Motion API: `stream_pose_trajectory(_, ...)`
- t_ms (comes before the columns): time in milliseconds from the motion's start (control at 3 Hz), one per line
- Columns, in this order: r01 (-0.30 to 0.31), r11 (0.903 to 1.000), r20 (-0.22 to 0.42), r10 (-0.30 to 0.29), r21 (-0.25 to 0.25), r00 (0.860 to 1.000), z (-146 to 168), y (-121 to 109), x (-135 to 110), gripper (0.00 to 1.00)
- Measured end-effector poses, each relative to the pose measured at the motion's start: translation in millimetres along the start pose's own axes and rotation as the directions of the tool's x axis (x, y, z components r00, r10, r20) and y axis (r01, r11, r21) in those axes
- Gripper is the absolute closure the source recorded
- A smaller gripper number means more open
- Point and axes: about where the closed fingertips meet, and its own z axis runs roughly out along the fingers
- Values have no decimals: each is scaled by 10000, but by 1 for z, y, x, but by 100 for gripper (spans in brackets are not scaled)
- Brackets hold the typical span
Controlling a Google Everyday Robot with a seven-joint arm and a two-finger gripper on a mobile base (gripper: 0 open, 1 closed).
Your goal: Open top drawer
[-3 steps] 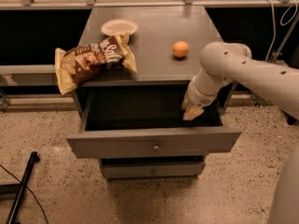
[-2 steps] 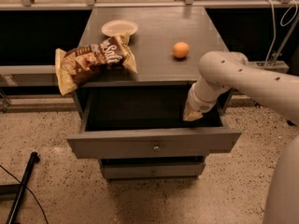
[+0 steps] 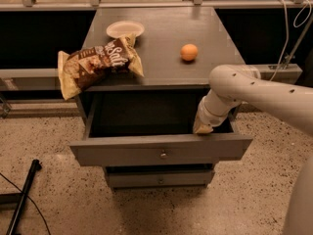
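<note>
- Gripper [image 3: 203, 127]: right of frame centre, its tan tip sunk into the right front corner of the open well, just behind the front panel. Whether it is apart or together cannot be told.
- Top drawer [image 3: 122, 151]: pulled well out of the cabinet, in the lower middle of the frame. Its front panel lies directly below the gripper in the frame, touching it or just beside it; which one cannot be told.
- Long axis: the front panel runs left to right across the frame. Travel of the drawer is toward the bottom edge.
- Knob [image 3: 163, 154]: at the panel's centre, below and left of the gripper and not held.
- Arm [image 3: 254, 89]: enters from the right edge, bends at a rounded elbow and descends leftward and down into the well.
- Judgement: the opening does not look done yet. A withdrawal would need to rise clear of the panel's top edge.
- Lower drawer [image 3: 159, 179]: closed beneath the open one.
- Cabinet top [image 3: 166, 38]: bears a chip bag [image 3: 98, 62] overhanging the left edge, a small plate [image 3: 125, 29] at the upper left, and an orange [image 3: 189, 52] right of centre.
</note>
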Motion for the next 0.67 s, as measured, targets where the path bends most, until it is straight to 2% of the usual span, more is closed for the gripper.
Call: stream_pose_trajectory(667,739,9969,158,-735,-257,9972,-23,65,-16,83)
